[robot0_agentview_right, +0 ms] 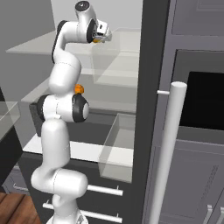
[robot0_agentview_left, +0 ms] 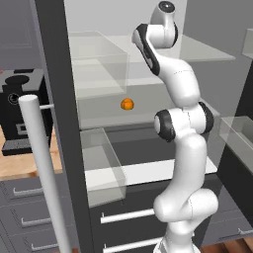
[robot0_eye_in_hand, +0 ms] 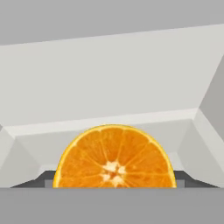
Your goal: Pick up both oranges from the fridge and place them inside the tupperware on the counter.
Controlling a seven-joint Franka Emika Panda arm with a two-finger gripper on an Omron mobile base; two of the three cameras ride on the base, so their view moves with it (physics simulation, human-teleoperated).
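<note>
Orange [robot0_eye_in_hand: 114, 158] close against pincer [robot0_agentview_right: 101, 38], cut face filling hand view; pincer grip unclear; second orange [robot0_agentview_left: 127, 104] on fridge shelf [robot0_agentview_left: 148, 111]

The fridge [robot0_agentview_left: 59, 74] has a matt dark frame, clear glass shelves [robot0_agentview_left: 207, 52] and a smooth pale-grey handle [robot0_agentview_left: 42, 163]; the counter [robot0_agentview_left: 17, 165] is wood-grained.

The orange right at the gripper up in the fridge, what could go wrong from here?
1. The orange sits right at the gripper in the hand view, but the fingertips are hidden, so the grasp can't be confirmed; it may slip and roll off the glass shelf.
2. Pulling back, the arm could clip the clear door bin or the fridge frame.
3. The second orange lies beside the elbow's path and could be knocked.
</note>
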